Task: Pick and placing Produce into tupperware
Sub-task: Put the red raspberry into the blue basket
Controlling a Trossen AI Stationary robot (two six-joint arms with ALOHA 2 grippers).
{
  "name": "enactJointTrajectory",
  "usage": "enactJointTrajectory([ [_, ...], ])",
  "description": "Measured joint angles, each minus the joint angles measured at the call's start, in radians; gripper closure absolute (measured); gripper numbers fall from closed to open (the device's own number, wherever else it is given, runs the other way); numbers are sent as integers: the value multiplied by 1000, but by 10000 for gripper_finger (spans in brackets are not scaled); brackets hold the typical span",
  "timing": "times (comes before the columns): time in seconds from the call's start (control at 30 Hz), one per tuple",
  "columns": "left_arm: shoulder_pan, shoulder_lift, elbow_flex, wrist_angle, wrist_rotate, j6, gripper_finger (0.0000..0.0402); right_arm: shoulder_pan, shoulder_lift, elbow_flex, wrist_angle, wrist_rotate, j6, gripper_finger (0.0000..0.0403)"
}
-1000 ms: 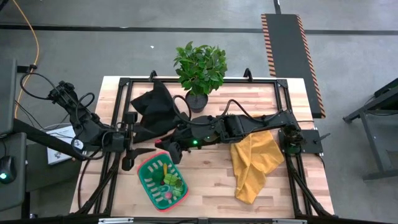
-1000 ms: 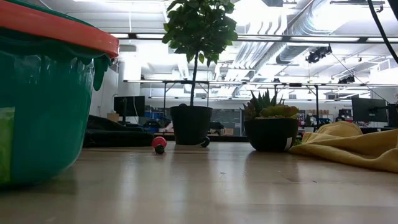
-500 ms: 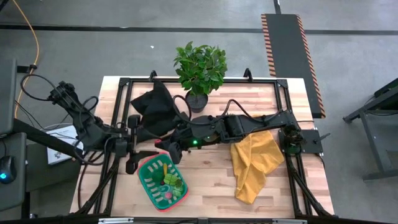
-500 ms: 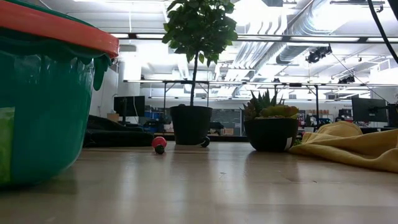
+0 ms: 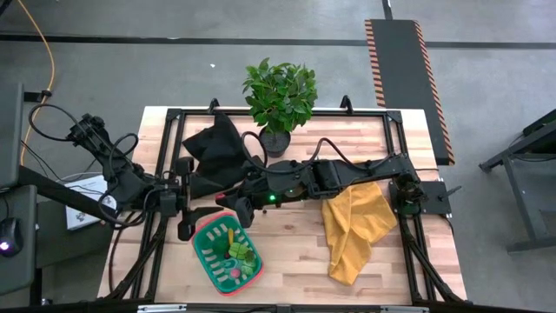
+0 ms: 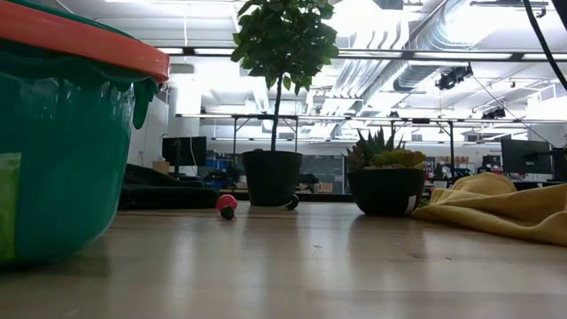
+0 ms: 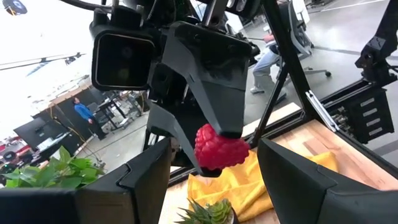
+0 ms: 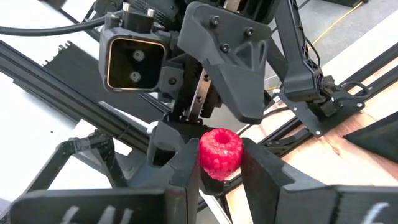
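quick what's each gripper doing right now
Left gripper: open, its fingers either side of the raspberry, not gripping.
Right gripper: shut on the raspberry, held up beyond the tupperware's back edge.

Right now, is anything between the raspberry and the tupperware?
Nothing visible. The right gripper holds the raspberry close by the tupperware. The open left gripper faces it from the side, not across that path.

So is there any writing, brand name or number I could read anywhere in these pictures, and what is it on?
None can be read.
The tupperware has pale markings inside, too small to tell whether they are letters.
The raspberry in the right claw, the yellow cloth and the taller plant's pot show no label; the succulent's pot has a small white one, too small to read.
The left claw faces it, fingers apart.
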Motion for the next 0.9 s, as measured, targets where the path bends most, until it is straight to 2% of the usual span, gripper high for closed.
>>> enactJointTrajectory([
  [0.2, 0, 0, 0, 1, 4, 0, 184, 0, 0, 0, 0, 0, -3, 322],
  [0.67, 0, 0, 0, -9, 8, 0, 284, 0, 0, 0, 7, -1, -9, 322],
  [0.9, 0, -1, 0, -8, 8, 1, 290, 0, 0, 0, 10, -1, -15, 322],
])
